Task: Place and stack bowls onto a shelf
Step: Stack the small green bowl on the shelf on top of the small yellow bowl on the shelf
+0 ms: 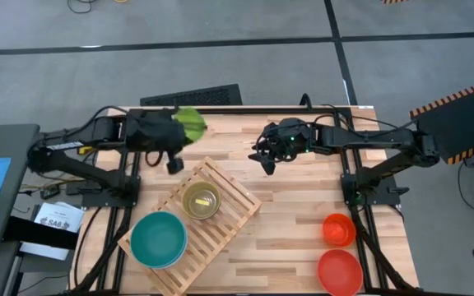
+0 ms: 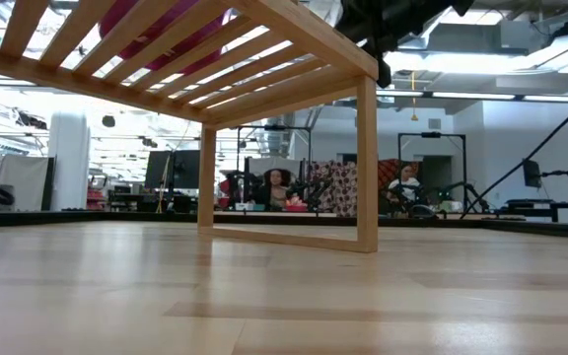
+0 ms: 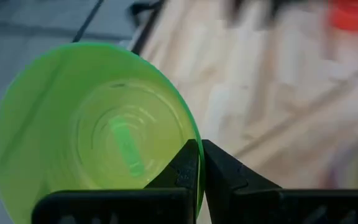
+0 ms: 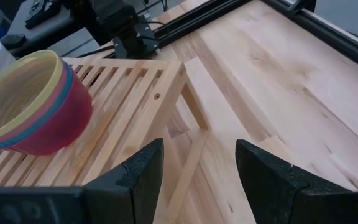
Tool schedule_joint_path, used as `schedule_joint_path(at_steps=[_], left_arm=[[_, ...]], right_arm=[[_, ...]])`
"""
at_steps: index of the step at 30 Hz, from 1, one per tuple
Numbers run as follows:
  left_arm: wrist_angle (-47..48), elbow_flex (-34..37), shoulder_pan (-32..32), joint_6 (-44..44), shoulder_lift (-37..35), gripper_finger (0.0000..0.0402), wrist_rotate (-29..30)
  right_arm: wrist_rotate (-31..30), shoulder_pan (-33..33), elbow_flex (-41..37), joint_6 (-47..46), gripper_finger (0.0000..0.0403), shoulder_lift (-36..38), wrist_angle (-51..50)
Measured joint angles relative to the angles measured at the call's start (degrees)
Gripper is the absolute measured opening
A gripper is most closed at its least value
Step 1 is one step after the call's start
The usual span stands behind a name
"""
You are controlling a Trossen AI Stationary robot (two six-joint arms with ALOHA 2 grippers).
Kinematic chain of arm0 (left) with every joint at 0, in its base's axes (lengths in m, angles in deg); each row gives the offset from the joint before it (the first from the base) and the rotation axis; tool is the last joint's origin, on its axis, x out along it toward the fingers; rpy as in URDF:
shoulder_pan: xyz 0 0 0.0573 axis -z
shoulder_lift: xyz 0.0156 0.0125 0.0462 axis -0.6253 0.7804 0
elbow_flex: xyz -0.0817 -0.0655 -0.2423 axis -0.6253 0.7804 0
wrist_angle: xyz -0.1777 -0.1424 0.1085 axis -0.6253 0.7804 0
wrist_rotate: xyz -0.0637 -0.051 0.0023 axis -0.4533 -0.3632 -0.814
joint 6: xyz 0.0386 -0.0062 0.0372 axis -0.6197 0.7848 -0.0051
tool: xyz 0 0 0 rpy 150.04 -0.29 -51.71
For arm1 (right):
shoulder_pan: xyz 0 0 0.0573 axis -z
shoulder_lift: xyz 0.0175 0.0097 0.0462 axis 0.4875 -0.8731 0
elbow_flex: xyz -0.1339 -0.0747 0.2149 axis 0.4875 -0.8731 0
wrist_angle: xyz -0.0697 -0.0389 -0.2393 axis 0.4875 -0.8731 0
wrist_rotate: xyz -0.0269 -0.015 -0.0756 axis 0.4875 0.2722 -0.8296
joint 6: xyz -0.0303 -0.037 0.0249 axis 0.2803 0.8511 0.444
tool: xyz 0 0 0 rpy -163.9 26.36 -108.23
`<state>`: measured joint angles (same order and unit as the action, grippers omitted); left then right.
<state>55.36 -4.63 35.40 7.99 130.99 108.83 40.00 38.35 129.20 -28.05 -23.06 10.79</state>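
On the shelf (image 1: 220, 215) sit a teal stack (image 1: 159, 239) and a small yellow-topped stack (image 1: 201, 201). The left pincer (image 1: 171, 138) grips a green bowl (image 1: 191, 123) above the far-left tabletop (image 1: 303, 222); the right pincer (image 1: 267, 156) hangs half open, empty. Two red-orange bowls (image 1: 339, 251) remain at right.

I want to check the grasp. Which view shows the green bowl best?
The left wrist view: the green bowl fills it, its rim pinched by the left gripper. The high view shows a good part of it beside that gripper. The low and right wrist views do not show it.
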Motion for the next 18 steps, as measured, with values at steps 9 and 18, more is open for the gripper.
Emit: schedule_joint_path(at_steps=[9,18], left_arm=[[17.9,-18.6,18.8,-7.2,10.7,0.0,-2.8],[21.3,-30.6,30.5,-9.6,21.0,0.0,-8.5]], right_arm=[[0.3,0.3,0.0,1.5,0.0225,0.0,0.0],[0.0,0.8,0.0,1.5,0.0225,0.0,0.3]])
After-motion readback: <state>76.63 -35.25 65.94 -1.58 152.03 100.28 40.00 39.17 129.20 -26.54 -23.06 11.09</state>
